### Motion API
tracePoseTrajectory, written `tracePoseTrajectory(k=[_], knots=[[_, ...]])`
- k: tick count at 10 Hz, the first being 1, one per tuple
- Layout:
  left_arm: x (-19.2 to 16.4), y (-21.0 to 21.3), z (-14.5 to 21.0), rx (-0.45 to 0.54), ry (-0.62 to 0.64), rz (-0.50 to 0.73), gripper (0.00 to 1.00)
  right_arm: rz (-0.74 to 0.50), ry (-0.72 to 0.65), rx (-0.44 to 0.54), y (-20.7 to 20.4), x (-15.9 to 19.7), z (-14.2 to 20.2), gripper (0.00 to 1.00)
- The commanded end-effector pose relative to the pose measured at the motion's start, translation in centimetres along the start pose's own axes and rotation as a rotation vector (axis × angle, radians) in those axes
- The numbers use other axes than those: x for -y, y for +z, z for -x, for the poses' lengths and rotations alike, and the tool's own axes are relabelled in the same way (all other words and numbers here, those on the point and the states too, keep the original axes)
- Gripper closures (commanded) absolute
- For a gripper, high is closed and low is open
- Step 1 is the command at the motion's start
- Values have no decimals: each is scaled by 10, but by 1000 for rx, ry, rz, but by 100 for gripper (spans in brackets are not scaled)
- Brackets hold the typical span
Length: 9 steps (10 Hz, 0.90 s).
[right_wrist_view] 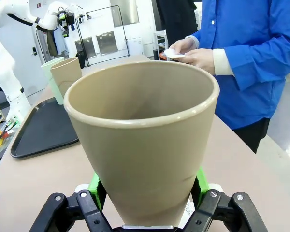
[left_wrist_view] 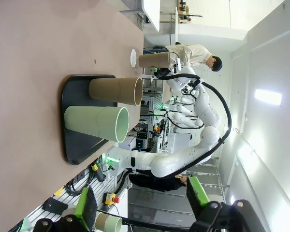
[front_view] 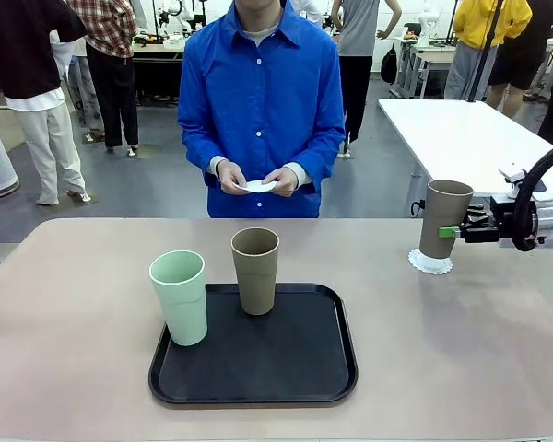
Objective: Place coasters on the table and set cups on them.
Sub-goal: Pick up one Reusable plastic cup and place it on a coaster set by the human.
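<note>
My right gripper is shut on a brown cup, which stands upright over a white lacy coaster at the table's right side. In the right wrist view that cup sits between the green pads. I cannot tell whether its base touches the coaster. A mint green cup and a second brown cup stand on the black tray. The person holds more coasters in both hands. My left gripper is open with nothing between its fingers, far from the cups.
The person in a blue shirt stands at the far edge, hands above the table's back rim. A white table is behind at the right. Bare tabletop lies left of the tray and between the tray and the held cup.
</note>
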<state>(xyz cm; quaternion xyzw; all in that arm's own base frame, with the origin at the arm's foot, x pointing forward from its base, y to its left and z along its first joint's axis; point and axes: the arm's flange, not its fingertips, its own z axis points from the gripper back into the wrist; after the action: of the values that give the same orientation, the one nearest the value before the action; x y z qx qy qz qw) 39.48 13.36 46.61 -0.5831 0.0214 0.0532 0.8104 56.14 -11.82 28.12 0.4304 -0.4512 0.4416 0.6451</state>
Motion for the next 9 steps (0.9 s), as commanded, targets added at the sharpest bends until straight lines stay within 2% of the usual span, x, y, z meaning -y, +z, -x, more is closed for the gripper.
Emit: tracePoseTrajectory(k=[1, 5, 6, 9], knots=[[1, 2, 1, -2, -10, 7, 0, -7, 7, 5, -1, -1, -1, 17], [1, 2, 1, -2, -10, 7, 0, -1, 1, 0, 0, 0, 0, 17], [1, 2, 1, -2, -10, 7, 0, -61, 43, -4, -1, -2, 3, 17], [1, 2, 1, -2, -10, 7, 0, -67, 102, -5, -1, 1, 7, 17]])
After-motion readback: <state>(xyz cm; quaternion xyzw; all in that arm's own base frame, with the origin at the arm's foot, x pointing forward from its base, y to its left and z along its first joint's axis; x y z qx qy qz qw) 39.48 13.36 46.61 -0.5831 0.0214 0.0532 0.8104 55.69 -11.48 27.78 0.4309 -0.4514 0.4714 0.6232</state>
